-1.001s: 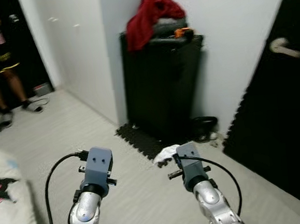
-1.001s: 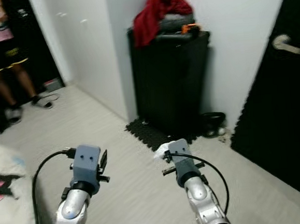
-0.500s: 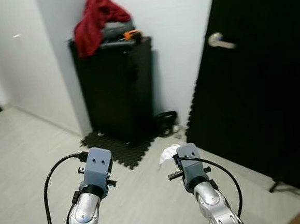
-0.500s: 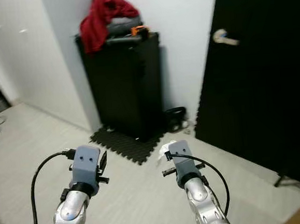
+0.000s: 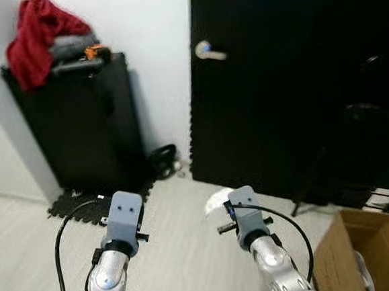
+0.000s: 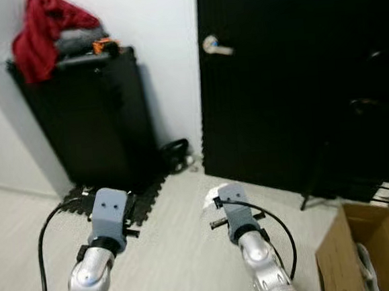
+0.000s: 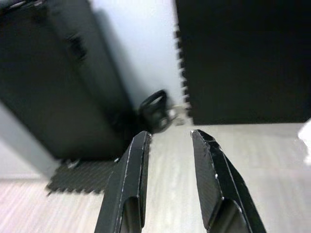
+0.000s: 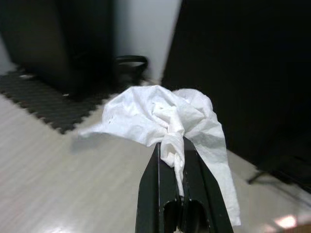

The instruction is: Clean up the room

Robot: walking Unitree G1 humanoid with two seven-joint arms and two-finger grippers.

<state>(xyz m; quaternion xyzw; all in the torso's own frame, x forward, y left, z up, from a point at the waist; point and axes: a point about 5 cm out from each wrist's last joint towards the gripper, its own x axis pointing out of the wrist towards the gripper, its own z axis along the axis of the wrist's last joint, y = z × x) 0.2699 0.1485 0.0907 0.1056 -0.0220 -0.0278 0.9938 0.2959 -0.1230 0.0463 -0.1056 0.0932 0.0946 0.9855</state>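
While both silver arms reach forward over the pale wood-grain floor (image 5: 183, 254), the right gripper (image 8: 171, 145) has its two black fingers pressed together on a crumpled white paper tissue (image 8: 170, 114), which billows out above and to either side of the fingertips; in the head views the same tissue sits just ahead of the right wrist block, held clear of the floor. The left gripper (image 7: 167, 138) is held out at about the same height, its two long black fingers (image 7: 127, 179) parted with a bare gap between them, nothing gripped.

At the lower right, near the right arm, stands an open brown cardboard box (image 5: 365, 253) with something pale inside it, too small to identify.

Farther out on the left, a black interlocking foam mat (image 5: 74, 203) lies on the floor at the foot of a tall black cabinet (image 5: 78, 127) that stands against the white wall (image 5: 157, 61). A small black rounded object (image 5: 162, 163) sits on the floor just beside the cabinet, by the wall.

On top of the cabinet: a heaped dark red cloth (image 5: 38, 36), a grey folded item beside it, and a small orange object (image 5: 93, 52).

To the right of the wall strip is a black door (image 5: 277, 78) with a silver lever handle (image 5: 209, 51). Thin black stand legs (image 5: 306, 194) show near its base.
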